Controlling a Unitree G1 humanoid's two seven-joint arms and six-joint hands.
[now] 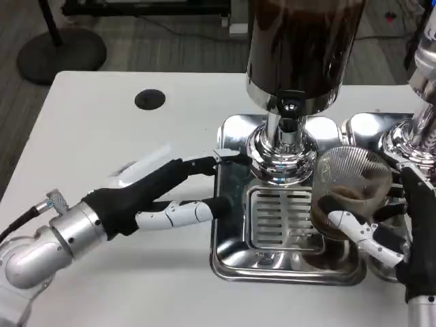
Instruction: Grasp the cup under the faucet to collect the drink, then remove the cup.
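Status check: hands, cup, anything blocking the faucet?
Right hand holds the ribbed clear cup, dark drink inside, just right of the faucet. Left hand open, fingers reaching to the drip tray edge. Nothing blocking the faucet.

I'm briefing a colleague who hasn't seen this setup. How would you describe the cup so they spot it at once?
Start at the big drink dispenser with its dark tank at the table's far edge, then drop to the shiny steel drip tray below it. The cup sits over the tray's right side, held in the right hand. It is the only clear, ribbed thing among polished metal, with dark drink in it.
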